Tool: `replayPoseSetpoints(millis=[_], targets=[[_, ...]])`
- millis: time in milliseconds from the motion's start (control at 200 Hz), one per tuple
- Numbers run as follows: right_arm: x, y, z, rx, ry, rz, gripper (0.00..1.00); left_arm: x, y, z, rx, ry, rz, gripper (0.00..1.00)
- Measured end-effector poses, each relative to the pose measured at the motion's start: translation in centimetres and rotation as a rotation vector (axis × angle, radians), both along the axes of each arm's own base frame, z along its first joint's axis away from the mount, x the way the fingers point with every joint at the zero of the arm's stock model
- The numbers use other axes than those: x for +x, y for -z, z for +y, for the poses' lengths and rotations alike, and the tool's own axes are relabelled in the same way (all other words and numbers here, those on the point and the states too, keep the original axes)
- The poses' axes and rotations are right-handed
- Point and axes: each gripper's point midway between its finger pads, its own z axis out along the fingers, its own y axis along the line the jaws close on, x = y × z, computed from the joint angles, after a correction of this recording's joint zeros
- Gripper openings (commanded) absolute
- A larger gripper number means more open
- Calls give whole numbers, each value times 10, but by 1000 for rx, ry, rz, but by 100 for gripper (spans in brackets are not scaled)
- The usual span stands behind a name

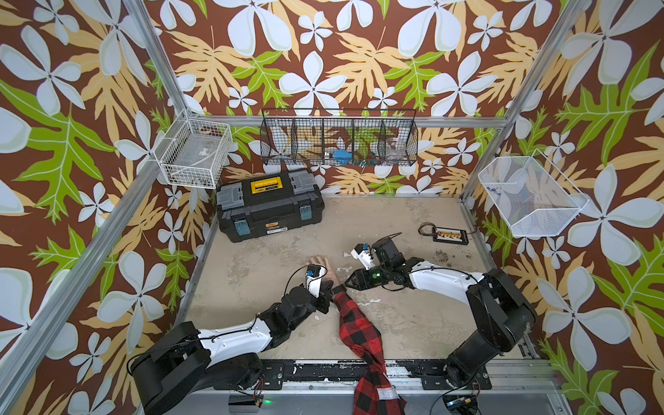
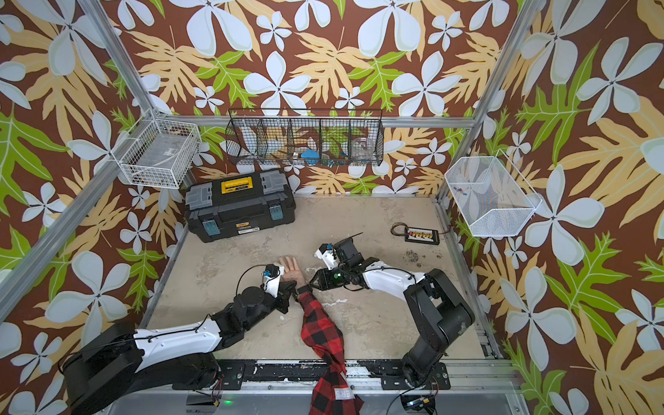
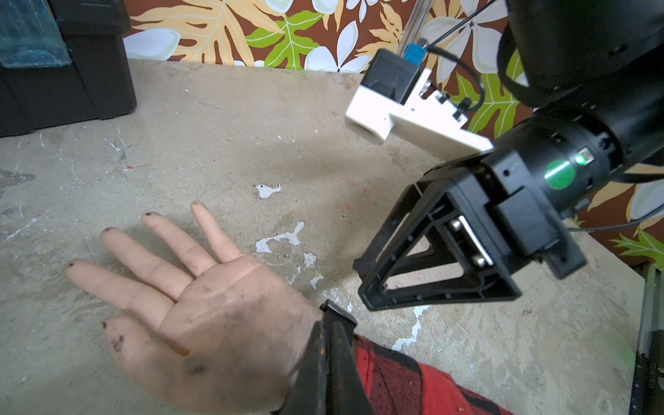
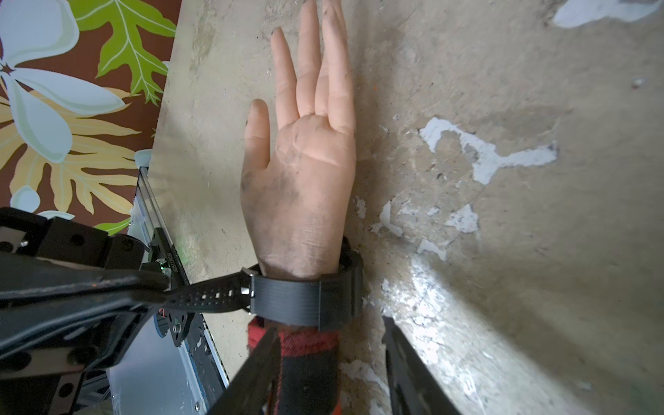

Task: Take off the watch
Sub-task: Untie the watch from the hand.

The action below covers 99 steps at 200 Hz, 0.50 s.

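Observation:
A flesh-coloured dummy hand (image 1: 325, 267) (image 4: 301, 179) lies palm up on the table, its arm in a red-and-black plaid sleeve (image 1: 354, 323). The black watch (image 1: 339, 288) (image 2: 304, 289) (image 4: 305, 301) is around the wrist. Its perforated strap tail (image 4: 212, 296) is drawn out sideways past the buckle. My left gripper (image 1: 331, 287) (image 3: 327, 325) (image 4: 165, 287) is shut on that tail's end. My right gripper (image 1: 346, 284) (image 3: 361, 284) (image 4: 330, 328) is open on the wrist's other side. Its jaws are just short of the wrist, beside the watch, and hold nothing.
A black toolbox (image 1: 269, 204) stands at the back left of the table. A small terminal board with wires (image 1: 449, 235) lies at the back right. Wire baskets hang on the walls: white ones at the left (image 1: 194, 152) and right (image 1: 528, 197), a black one (image 1: 337, 138) at the back.

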Motion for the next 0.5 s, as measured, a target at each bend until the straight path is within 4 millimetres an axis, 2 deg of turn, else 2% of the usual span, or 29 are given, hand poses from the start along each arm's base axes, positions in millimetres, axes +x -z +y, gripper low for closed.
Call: replayPoseSetpoints(millis=[125,170,235,270,390,495], targets=[[1,6,5,0,-11,14,42,-1,0,1,-7,6,-4,0],[2,7,8,7,-18,17,47,-2,-1,1,-9,7,-4,0],[2,6,15,19,-34,16,61,-2,0,0,-10,11,-3,0],[1,4,19,25,-44,12,63,-2,0,1,-11,9,-5,0],[1,-3,32,48,-74,-2,64,-4,1,3,-24,9,-15,0],[2,0,33,46,-74,2,64,-3,3,5,-44,-10,-10,0]])
